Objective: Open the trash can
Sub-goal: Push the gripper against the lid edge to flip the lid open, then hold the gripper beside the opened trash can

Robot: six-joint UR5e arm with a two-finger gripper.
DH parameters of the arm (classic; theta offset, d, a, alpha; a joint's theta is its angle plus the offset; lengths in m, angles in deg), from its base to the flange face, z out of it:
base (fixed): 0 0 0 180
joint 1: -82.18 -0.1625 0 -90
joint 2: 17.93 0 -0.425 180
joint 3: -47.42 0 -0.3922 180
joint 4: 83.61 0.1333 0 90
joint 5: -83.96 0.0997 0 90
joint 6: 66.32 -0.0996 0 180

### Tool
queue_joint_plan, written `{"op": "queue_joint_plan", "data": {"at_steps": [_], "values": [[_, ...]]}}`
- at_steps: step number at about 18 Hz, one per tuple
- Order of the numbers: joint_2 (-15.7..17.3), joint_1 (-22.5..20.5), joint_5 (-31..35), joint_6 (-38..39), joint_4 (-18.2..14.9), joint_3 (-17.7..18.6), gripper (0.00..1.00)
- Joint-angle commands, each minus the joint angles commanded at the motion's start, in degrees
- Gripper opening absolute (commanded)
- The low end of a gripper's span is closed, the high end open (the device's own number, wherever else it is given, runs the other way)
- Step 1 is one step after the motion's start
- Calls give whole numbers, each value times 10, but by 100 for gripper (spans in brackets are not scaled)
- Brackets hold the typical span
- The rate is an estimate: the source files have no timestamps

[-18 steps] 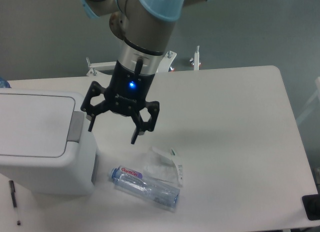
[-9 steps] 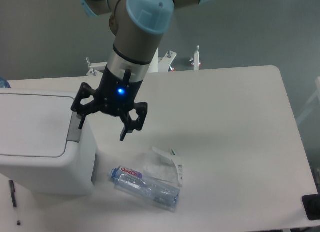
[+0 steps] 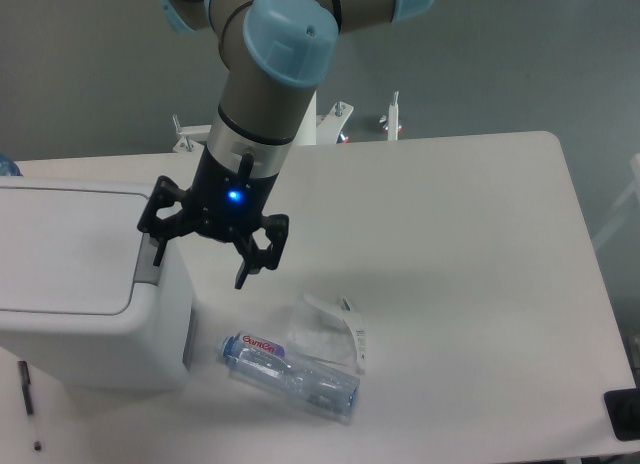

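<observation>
The trash can is a large boxy white bin at the left of the table, its flat lid down. A grey push tab sits on its right rim. My gripper hangs open just right of that rim. The left fingertip is over the tab, and I cannot tell whether it touches. Its right fingertip hangs above the tabletop. Nothing is between the fingers.
A clear water bottle lies on the table in front of the gripper, with a crumpled clear plastic wrapper beside it. A black pen lies at the front left. A black object sits at the right front edge.
The gripper has moved left and slightly down, closer to the bin's right rim. Its left finger now overlaps the grey tab. The lid has not moved.
</observation>
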Motion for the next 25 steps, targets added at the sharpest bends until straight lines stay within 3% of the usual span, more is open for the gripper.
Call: {"op": "queue_joint_plan", "data": {"at_steps": [17,25], "values": [[0,4,6,0,3,11,100],[-5,4,6,-11,17,-9,100]]}}
